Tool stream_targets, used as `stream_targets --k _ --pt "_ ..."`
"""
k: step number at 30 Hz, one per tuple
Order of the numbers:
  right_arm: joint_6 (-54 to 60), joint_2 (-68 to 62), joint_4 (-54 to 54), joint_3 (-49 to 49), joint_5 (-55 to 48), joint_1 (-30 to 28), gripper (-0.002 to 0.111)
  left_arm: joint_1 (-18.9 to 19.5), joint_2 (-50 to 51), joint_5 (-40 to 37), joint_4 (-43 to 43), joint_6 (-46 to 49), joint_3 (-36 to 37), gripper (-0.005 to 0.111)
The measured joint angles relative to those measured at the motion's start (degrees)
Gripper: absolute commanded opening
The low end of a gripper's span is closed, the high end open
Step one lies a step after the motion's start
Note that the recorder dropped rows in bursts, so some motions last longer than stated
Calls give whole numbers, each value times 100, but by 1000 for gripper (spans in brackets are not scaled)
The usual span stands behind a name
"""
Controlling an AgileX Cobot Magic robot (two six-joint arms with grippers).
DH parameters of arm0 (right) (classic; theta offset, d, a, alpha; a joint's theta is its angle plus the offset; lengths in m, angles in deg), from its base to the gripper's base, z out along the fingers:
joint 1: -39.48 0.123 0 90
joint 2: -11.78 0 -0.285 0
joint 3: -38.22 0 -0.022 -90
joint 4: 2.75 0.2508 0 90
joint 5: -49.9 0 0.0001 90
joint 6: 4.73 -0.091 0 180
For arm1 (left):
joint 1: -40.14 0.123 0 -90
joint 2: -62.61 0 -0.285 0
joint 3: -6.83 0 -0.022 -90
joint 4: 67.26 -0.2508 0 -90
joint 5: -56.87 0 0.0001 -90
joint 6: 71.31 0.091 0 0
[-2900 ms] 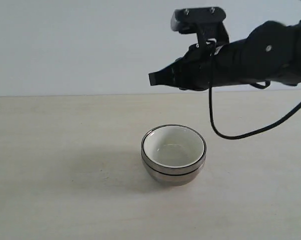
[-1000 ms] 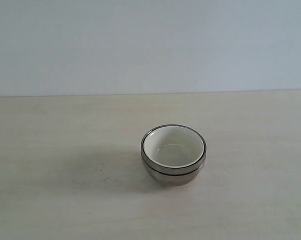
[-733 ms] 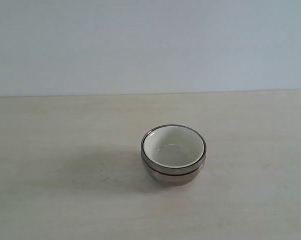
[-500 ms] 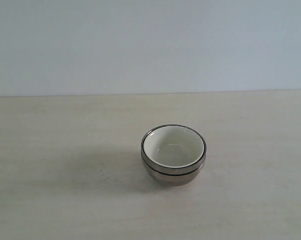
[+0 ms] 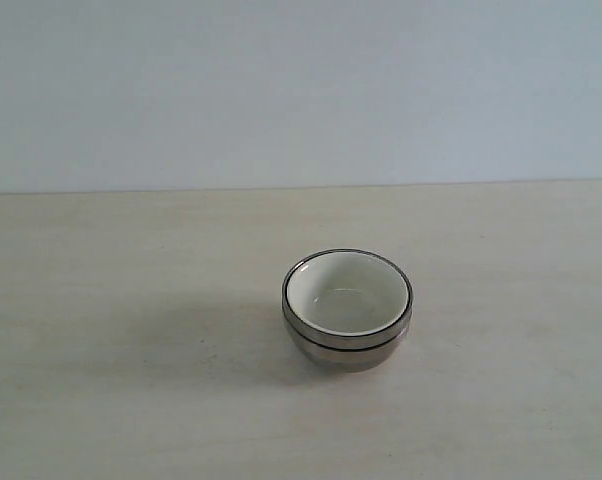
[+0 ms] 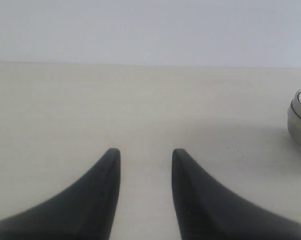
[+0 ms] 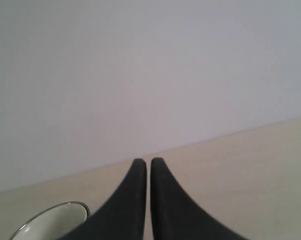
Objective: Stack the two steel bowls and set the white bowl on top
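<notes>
1. Far left, outside the exterior view: left fingers (image 6: 106, 175), black, spread apart with nothing between them, well above the pale surface (image 5: 121, 400).
2. Just right of the middle of the surface: the two steel bowls (image 5: 347, 352), nested one inside the other and upright, with a thin dark line at the seam below the rims. Edge of the stack also caught in the left wrist view, well apart from those fingers.
3. Seated inside the upper steel bowl: the white bowl (image 5: 347, 295), upright, nothing in it, rim about level with the steel rim.
4. Far right, outside the exterior view: right fingers (image 7: 138, 180), drawn together with only a slit between, gripping nothing, the white bowl's rim in sight beside them.
</notes>
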State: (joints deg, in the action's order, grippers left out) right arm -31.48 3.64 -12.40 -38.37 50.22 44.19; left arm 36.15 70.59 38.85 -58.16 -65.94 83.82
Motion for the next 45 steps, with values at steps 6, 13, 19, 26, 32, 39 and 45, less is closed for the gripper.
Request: stream_targets --k 6,13,19,26,32,39,45 --pt "-11 0 14 -40 -310 0 0 0 0 0 0 0 0 32" --pt "320 0 16 -40 -825 0 0 0 0 0 0 0 0 32" --pt "364 0 166 -40 -900 0 0 0 0 0 0 0 0 32" --pt "364 0 190 -40 -900 0 0 0 0 0 0 0 0 32" --pt "364 0 203 -40 -900 0 0 0 0 0 0 0 0 32" --pt "364 0 211 -40 -900 0 0 0 0 0 0 0 0 32" --pt "364 0 211 -40 -900 0 0 0 0 0 0 0 0 32"
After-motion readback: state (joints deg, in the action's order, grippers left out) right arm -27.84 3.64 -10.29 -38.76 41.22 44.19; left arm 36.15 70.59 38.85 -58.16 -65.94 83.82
